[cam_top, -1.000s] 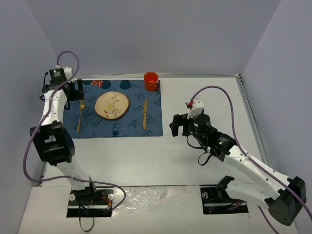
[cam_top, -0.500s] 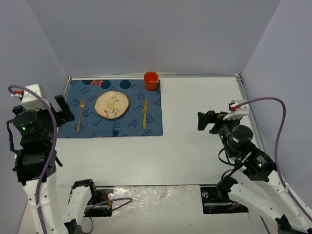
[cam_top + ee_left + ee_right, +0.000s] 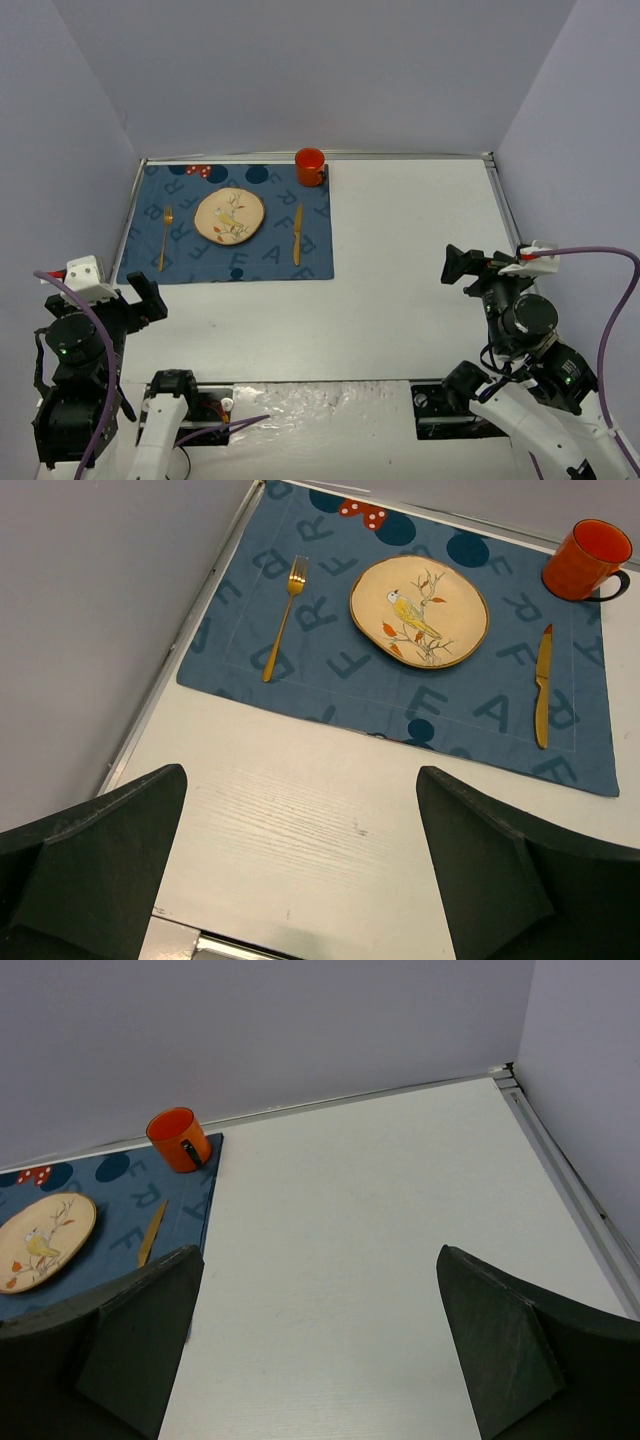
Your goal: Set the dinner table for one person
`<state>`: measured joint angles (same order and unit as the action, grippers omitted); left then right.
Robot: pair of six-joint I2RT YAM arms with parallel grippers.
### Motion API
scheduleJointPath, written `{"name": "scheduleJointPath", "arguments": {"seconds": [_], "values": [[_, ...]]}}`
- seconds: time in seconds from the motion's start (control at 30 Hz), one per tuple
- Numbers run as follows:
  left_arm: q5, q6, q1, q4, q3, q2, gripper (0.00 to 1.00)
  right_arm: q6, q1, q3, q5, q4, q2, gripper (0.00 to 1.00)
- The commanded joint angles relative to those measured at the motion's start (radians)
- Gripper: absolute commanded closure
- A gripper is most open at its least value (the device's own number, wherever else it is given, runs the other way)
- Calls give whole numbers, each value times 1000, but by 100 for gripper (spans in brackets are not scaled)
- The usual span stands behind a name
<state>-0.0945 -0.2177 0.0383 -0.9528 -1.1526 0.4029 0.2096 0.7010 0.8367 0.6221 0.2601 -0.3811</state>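
Observation:
The white dinner table carries a dark blue lettered placemat at its far left. On the mat lie a gold fork, a round bird-painted plate and a gold knife; an orange mug stands at the mat's far right corner. The same set shows in the left wrist view: fork, plate, knife, mug. My left gripper is open and empty, near the front left edge. My right gripper is open and empty over bare table on the right.
Grey walls enclose the table on the left, back and right. A thin metal rim runs along the table's edges. The arm bases and purple cables sit at the near edge.

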Motion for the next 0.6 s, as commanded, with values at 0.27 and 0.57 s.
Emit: {"name": "scheduleJointPath", "arguments": {"seconds": [0.27, 0.57], "values": [[-36, -49, -10, 58, 22, 7, 3, 7, -1, -33, 78, -41, 28, 0], [-47, -54, -18, 55, 22, 13, 3, 1, -1, -35, 80, -48, 34, 0]]}}
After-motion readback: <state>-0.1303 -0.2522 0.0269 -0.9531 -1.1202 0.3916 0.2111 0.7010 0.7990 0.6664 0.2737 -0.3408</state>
